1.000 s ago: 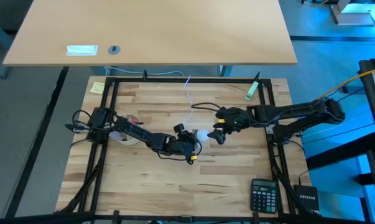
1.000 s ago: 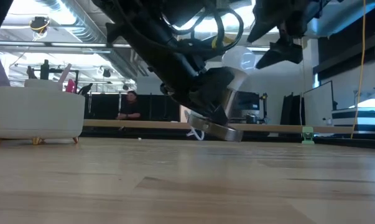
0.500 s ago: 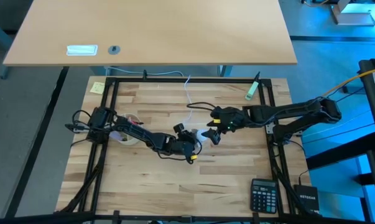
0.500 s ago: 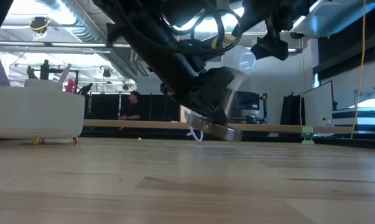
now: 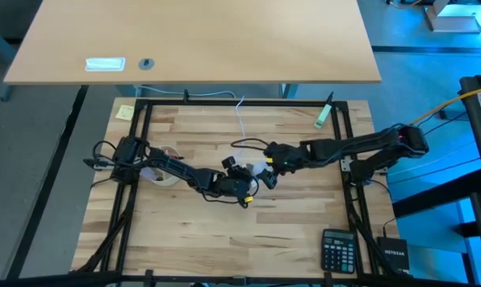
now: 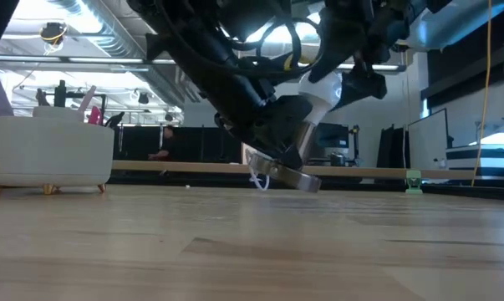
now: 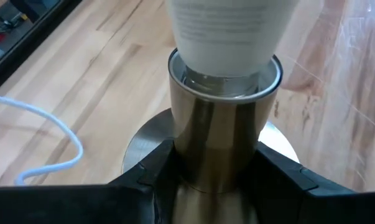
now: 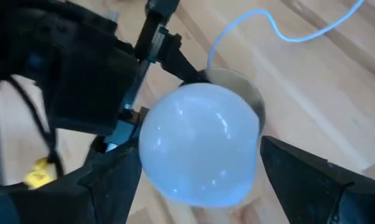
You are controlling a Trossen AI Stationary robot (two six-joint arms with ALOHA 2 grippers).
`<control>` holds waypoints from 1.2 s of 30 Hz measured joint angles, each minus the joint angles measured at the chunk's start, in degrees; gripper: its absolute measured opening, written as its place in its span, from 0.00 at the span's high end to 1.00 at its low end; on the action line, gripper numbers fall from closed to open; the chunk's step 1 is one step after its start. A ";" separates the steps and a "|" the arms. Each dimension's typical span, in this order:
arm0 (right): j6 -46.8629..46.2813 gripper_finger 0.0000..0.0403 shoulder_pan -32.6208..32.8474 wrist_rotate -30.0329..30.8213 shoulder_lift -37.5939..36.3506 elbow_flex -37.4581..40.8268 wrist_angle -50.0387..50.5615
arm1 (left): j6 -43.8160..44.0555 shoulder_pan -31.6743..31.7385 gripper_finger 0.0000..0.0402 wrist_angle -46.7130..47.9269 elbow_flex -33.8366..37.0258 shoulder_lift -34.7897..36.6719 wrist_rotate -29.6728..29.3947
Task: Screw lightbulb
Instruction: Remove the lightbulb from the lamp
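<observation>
The wooden worktop (image 5: 224,239) carries the whole job near its middle, with a black calculator (image 5: 338,251) off at the near right corner, well apart from the action. From the left side the left arm reaches in, and the left gripper (image 5: 244,185) has its fingers (image 7: 143,180) pinching the silvery socket (image 7: 221,149) by its barrel, holding it tilted above its round base with the thin white cord (image 7: 44,143) trailing off beside it. The right arm stretches in from the right, and the right gripper (image 8: 196,180) sits around the lightbulb (image 8: 199,143) with its fingers (image 8: 305,177) spread wide on either side of the globe; I can't tell for sure that they touch the glass.

The lightbulb stands in the mouth of the socket, its narrow end down inside the rim, near the centre of the worktop. It is smooth, frosted white and pear-shaped, with faint grey print on the neck.

To my eye the screwing-in step is in hand: the bulb is seated but likely not fully turned home. The next move calls for the right fingers to close gently on the globe and twist while the left keeps the socket from spinning.
</observation>
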State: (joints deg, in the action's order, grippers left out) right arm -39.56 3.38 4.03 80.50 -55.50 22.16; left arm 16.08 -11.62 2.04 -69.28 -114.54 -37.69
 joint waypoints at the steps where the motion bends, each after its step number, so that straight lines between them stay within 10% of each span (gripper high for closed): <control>1: 0.36 0.20 0.04 0.93 0.44 -0.01 -0.28 | 0.03 0.04 0.61 0.04 0.00 0.00 -0.02; 21: 12.84 0.44 -0.04 -1.36 1.34 0.06 -1.96 | -1.58 -0.22 0.61 0.07 0.00 0.03 1.59; 29: 37.84 0.43 -0.01 -20.52 1.32 -4.39 2.99 | -6.96 -0.16 0.61 -0.43 0.09 4.63 23.29; 36: 62.08 0.42 2.11 -25.09 1.56 -5.95 2.12 | -9.27 1.25 0.61 -1.26 0.09 5.81 40.97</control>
State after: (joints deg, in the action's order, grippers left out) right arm 22.51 5.49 -21.06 82.06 -61.45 24.28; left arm 6.81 -10.37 0.78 -69.19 -108.73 3.27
